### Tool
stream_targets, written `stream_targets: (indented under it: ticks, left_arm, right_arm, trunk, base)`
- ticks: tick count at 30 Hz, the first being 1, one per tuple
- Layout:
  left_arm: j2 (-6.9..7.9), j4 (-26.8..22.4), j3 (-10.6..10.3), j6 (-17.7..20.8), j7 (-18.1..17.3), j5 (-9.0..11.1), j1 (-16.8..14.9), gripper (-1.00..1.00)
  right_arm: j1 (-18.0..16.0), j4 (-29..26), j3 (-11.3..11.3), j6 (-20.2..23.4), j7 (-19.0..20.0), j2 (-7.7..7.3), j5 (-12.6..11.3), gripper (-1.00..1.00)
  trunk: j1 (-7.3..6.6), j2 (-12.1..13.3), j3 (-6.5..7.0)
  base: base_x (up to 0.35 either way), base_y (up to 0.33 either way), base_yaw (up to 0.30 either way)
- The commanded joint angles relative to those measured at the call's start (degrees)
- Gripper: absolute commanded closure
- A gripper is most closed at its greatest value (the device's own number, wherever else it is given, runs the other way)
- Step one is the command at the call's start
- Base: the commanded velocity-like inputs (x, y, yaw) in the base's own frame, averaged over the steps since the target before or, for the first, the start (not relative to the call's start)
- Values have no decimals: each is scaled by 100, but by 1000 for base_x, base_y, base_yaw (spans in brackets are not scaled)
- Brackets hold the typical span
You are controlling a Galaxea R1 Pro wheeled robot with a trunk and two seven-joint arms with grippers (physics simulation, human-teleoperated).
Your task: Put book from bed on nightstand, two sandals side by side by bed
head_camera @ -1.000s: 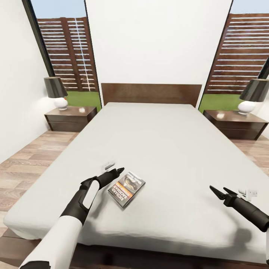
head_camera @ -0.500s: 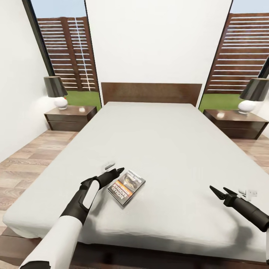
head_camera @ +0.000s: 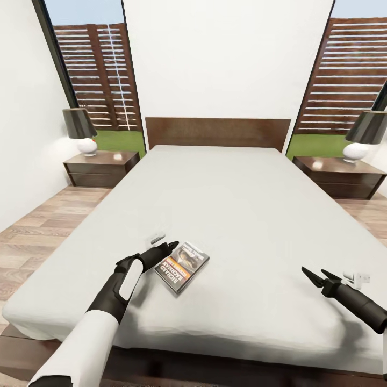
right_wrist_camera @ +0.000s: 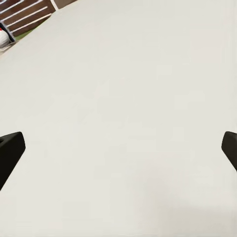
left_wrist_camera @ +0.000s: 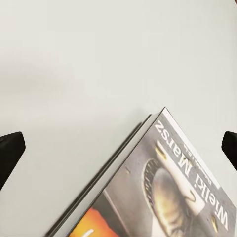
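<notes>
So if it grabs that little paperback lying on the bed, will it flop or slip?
The book looks thin, so probably light and a bit bendy. Lying flat on the soft bed, it may be awkward to get under, and its glossy-looking cover might slip.

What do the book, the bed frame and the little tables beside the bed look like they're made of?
The book looks like a paperback: thin, with a printed, slightly glossy cover. The bed's headboard looks like matte dark brown wood with faint grain. The nightstands seem to be polished dark wood, since their tops catch bright reflections.
</notes>
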Motion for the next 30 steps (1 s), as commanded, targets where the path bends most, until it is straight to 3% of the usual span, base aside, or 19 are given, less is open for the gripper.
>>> stream_targets:
  ticks: [1, 30]
  left_arm:
    - [-6, -4, 24, 43, -14, 27, -3, -100]
    - [-6, -4, 24, 43, -14, 27, -3, -100]
  right_arm:
    - [-8, -5, -14, 41, 40, 2, 37, -100]
    - [-8, -5, -14, 35, 37, 2, 45, -100]
  trunk:
    - [-1, -2, -5]
    - [153, -283, -131]
  base:
    - [0, 0, 0]
    - [0, 0, 0]
